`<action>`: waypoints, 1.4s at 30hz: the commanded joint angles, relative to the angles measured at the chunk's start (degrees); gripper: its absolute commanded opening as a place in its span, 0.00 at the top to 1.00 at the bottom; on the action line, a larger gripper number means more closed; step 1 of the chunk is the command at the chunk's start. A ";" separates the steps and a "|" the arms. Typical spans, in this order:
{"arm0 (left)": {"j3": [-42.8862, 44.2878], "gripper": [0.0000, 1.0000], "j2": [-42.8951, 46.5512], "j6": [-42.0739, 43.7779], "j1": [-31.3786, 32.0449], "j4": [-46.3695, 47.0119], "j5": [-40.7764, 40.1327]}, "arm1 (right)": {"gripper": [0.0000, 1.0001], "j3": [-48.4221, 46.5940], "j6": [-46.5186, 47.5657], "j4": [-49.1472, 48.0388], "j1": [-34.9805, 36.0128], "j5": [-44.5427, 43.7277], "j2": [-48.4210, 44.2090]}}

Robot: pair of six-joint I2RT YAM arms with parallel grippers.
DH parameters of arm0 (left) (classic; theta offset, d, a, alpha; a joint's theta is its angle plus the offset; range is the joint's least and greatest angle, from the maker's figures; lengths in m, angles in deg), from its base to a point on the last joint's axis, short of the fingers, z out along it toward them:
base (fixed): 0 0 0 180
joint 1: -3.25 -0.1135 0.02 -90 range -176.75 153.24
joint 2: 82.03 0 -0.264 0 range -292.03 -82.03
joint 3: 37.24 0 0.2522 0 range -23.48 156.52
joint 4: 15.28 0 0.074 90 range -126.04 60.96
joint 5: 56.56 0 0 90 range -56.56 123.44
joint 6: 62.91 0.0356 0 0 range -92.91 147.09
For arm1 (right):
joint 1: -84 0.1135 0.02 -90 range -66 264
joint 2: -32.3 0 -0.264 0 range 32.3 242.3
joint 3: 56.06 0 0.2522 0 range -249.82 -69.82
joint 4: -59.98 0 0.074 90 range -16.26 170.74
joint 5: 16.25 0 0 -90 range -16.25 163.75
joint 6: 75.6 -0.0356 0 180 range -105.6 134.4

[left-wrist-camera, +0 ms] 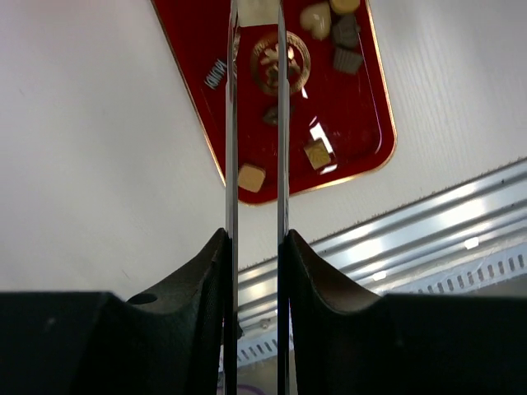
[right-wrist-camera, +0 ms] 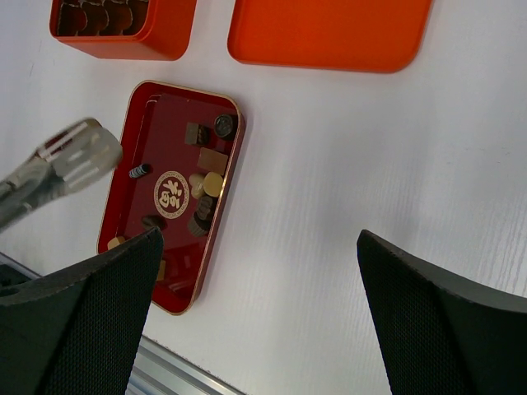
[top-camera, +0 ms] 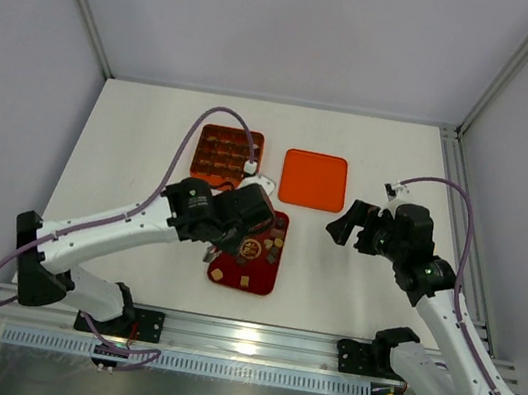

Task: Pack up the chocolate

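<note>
Several small chocolate pieces (right-wrist-camera: pixel 206 185), dark, tan and cream, lie in the dark red tray (right-wrist-camera: pixel 145 123), which also shows in the top view (top-camera: pixel 227 274). My left gripper (top-camera: pixel 260 185) hangs above the tray's far end, pointing down and away from the orange grid box (top-camera: pixel 229 151). Its thin blades stand close and parallel, and a cream chocolate piece (left-wrist-camera: pixel 257 8) sits pinched between them at the frame's top edge. My right gripper (top-camera: pixel 340 227) is open and empty over bare table, to the right of the tray.
The orange box (right-wrist-camera: pixel 123 33) has brown pieces in several cells. A flat orange lid (top-camera: pixel 314 180) lies to its right. The metal rail (left-wrist-camera: pixel 428 239) runs along the near table edge, just below the tray.
</note>
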 commanded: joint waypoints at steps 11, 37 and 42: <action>13.20 0.69 -8.55 14.73 -28.04 9.05 4.26 | 0.00 -0.54 1.14 -4.21 0.32 1.33 3.26; 22.69 0.68 -25.96 17.90 -39.13 10.81 4.80 | 0.00 -0.28 1.75 -4.83 0.32 2.04 3.79; 22.43 0.66 -26.40 17.90 -39.22 10.46 4.54 | 0.00 -0.28 1.66 -4.65 0.32 1.95 3.62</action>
